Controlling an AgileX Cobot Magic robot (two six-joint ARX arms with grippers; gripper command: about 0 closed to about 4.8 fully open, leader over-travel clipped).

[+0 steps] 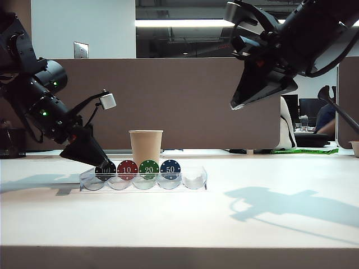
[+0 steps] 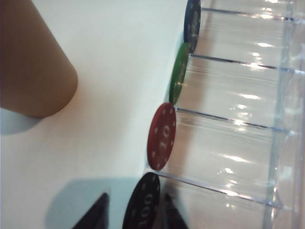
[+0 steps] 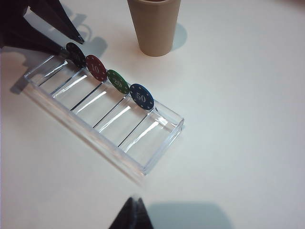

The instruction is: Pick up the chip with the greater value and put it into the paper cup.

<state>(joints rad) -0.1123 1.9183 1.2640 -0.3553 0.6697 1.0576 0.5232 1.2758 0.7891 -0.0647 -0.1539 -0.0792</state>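
The black "100" chip [image 1: 105, 170] stands on edge at the left end of a clear slotted tray [image 1: 193, 180]. In the left wrist view this chip [image 2: 143, 206] sits between the fingers of my left gripper [image 2: 135, 196]. One finger is close against its tray-side face, and a gap shows at the other finger [image 2: 97, 212], so the gripper is open around it. The beige paper cup [image 1: 146, 147] stands upright just behind the tray, also seen as the cup [image 2: 33, 71] and the cup [image 3: 153, 28]. My right gripper [image 1: 241, 103] hangs high at the right, shut and empty, fingertips together [image 3: 135, 206].
Red "10" [image 1: 128, 170], green "20" [image 1: 149, 169] and blue "50" [image 1: 170, 168] chips stand on edge in a row along the tray beside the black one. The tray's rightmost slot holds no chip. A brown partition runs behind the table.
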